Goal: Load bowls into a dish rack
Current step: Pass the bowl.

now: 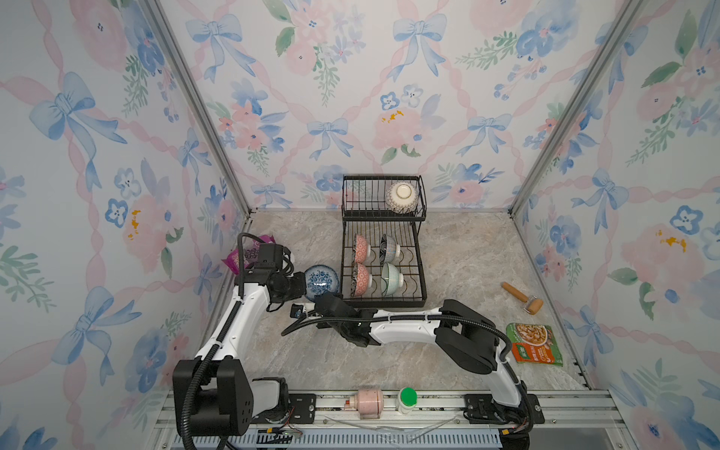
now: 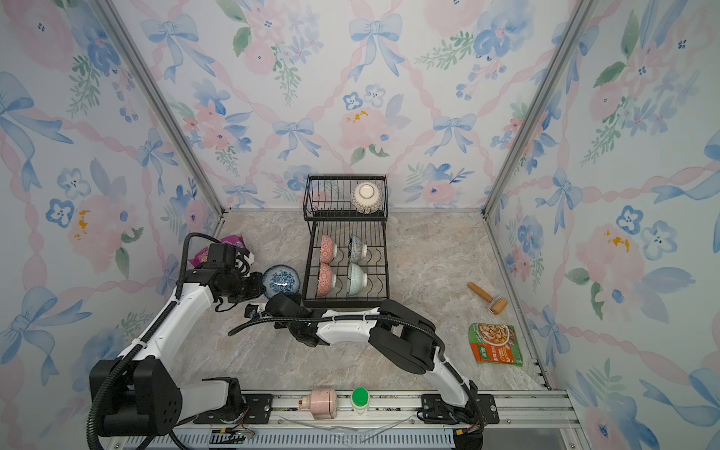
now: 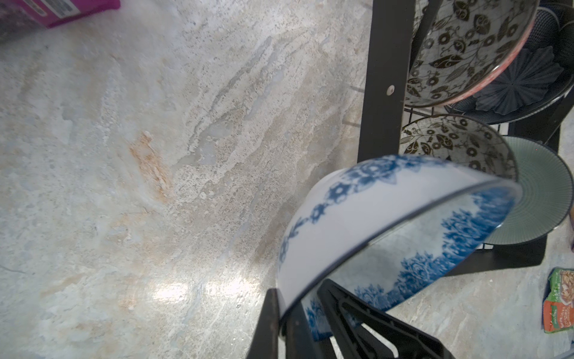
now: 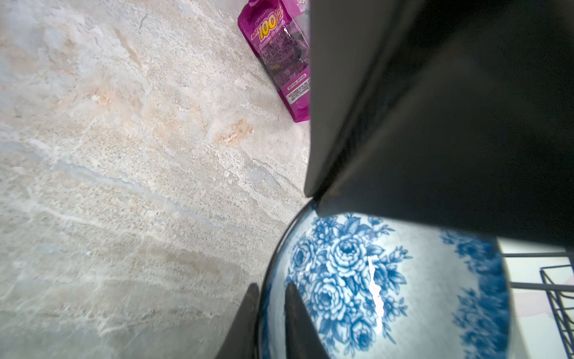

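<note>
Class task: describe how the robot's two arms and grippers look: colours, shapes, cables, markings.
The left arm and right arm have white link shells between chunky black joints, on black bases. A black ribbed hose runs along each. The left gripper and right gripper are black, with flat tapering fingers. No lettering shows.

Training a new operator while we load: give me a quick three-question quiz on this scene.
1. True or false: the rack's upper basket holds two bowls.
2. How many bowls stand in the slotted lower tier?
3. The jaws of the left gripper clamp which bowl? A mint green, B blue floral, C lattice.
Key: 1 false, one upturned bowl; 2 four; 3 B.
</note>
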`<action>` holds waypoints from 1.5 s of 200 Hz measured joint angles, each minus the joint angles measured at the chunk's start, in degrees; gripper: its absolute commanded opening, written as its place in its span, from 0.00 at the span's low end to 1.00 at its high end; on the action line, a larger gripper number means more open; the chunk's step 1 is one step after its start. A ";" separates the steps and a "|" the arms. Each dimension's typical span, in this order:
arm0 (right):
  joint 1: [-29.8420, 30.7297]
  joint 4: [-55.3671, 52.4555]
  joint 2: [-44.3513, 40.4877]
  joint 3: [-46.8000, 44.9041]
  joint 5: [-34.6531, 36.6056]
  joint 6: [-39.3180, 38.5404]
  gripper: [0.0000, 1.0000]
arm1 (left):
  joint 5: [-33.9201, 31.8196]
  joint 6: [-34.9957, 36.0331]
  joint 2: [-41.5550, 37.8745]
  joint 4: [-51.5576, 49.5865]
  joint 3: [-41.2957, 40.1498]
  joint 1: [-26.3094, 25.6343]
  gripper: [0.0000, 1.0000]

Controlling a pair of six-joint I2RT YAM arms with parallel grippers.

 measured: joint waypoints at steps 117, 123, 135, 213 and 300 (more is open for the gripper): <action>0.15 0.35 0.00 -0.02 -0.20 -1.64 0.00 | -0.04 0.33 0.00 -0.35 0.72 -0.42 0.16; 0.13 0.52 0.00 -0.07 -0.22 -1.25 0.00 | 0.20 0.13 0.00 -0.37 0.92 -0.39 0.20; 0.07 0.55 0.00 -0.20 -0.70 -0.04 0.00 | 1.20 -0.92 -0.11 -0.33 1.90 -0.22 0.29; -0.90 -6.23 -4.52 -1.09 -8.11 10.80 0.00 | 3.23 -5.14 -11.47 2.60 10.34 11.15 0.98; -15.52 -12.39 -19.08 6.47 -32.28 43.69 0.00 | 9.38 -6.60 -28.98 20.02 -2.01 13.38 0.98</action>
